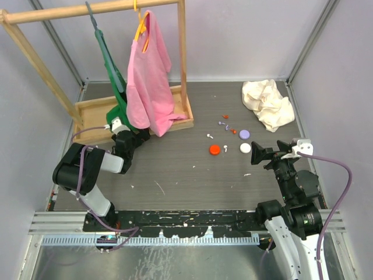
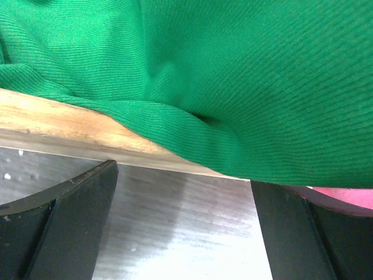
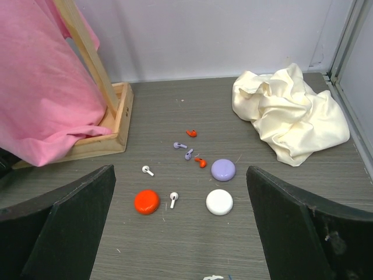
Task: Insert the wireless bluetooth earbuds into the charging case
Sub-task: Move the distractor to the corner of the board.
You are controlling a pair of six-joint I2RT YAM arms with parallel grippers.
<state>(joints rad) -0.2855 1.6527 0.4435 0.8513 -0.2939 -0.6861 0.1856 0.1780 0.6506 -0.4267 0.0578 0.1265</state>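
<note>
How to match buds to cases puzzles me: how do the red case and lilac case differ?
The red case is vivid, the lilac case pale. Nearest the red case lie white earbuds; near the lilac case lie a red earbud and the white case. Both are round, lying flat.

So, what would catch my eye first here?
The pink garment hanging on a wooden rack at the back left, with a green garment beside it. At the back right lies a crumpled cream cloth. Mid-table sit a red case, a lilac case and a white case, with tiny earbuds scattered beside them.
</note>
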